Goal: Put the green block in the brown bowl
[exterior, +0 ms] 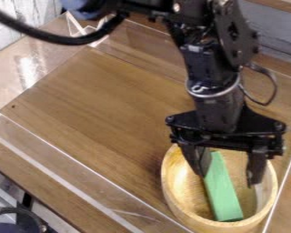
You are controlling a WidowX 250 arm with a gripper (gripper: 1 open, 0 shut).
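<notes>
The brown bowl stands at the lower right of the wooden table. The green block lies inside it, slanting from the middle of the bowl down toward its near wall. My black gripper hangs straight over the bowl, pointing down. It is open: its fingertips stand wide apart, one on each side of the block's upper end, inside the rim. Nothing is held between them. The block's top end is partly hidden behind the gripper body.
The wooden tabletop stretches to the left and back of the bowl. A clear plastic sheet with a raised edge runs along the near side. Black cables hang at the upper left.
</notes>
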